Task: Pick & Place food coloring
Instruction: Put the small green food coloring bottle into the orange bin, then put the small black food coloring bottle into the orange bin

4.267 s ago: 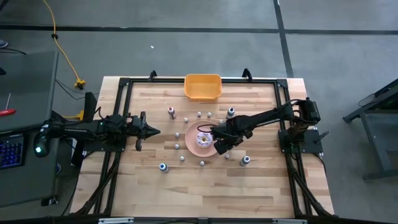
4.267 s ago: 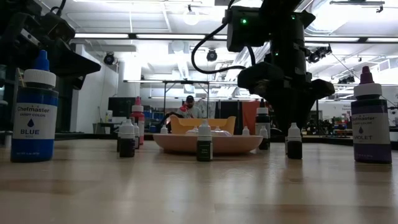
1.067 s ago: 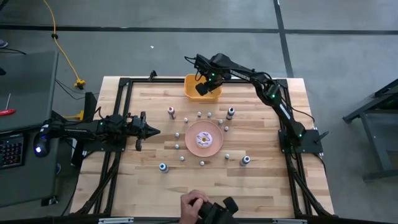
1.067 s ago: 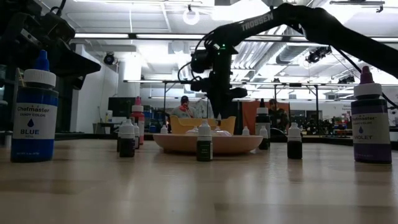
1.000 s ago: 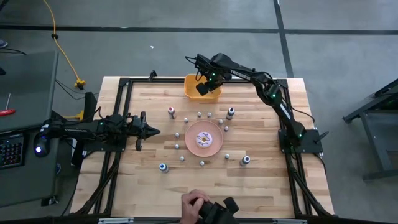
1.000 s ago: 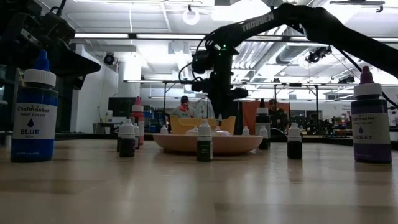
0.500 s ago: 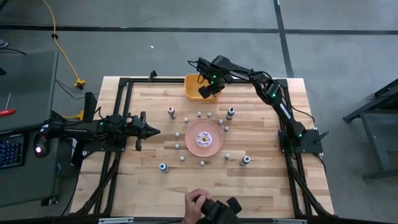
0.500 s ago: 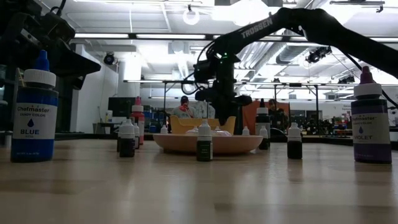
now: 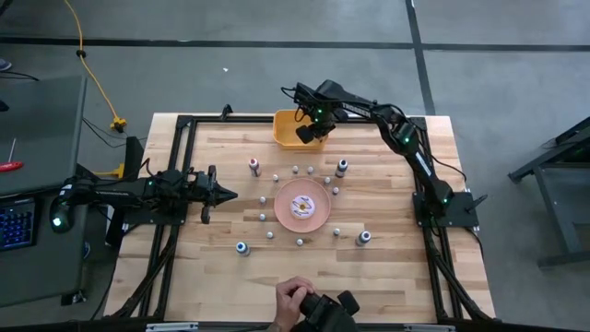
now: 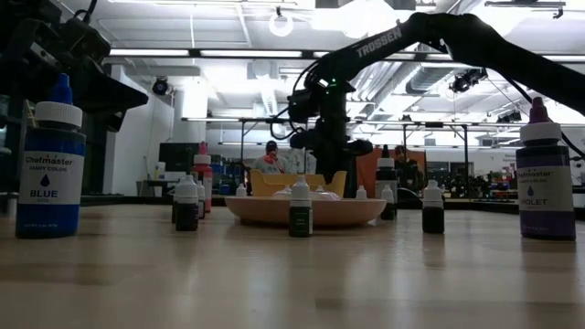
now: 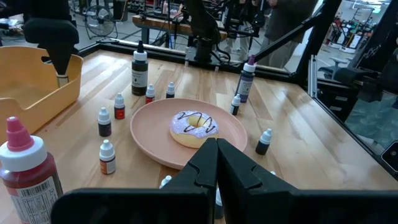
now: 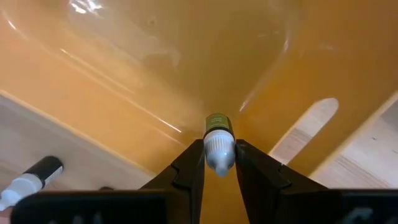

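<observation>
At the top centre of the high view, the right gripper [image 9: 310, 135] hangs inside the orange plastic bin [image 9: 288, 129]. It has shifted slightly toward the bin's right end since a second ago. Its dark fingers [image 12: 189, 165] stand narrowly parted around a tiny white-capped bottle [image 12: 218, 143]; I cannot tell whether they still pinch it. The other food coloring bottles [image 9: 300, 242] ring the round pink plate [image 9: 314, 219] on the pale wooden tabletop [image 9: 230, 286], unmoved. The left gripper [image 9: 228, 195] waits at mid-left, fingers pressed together.
</observation>
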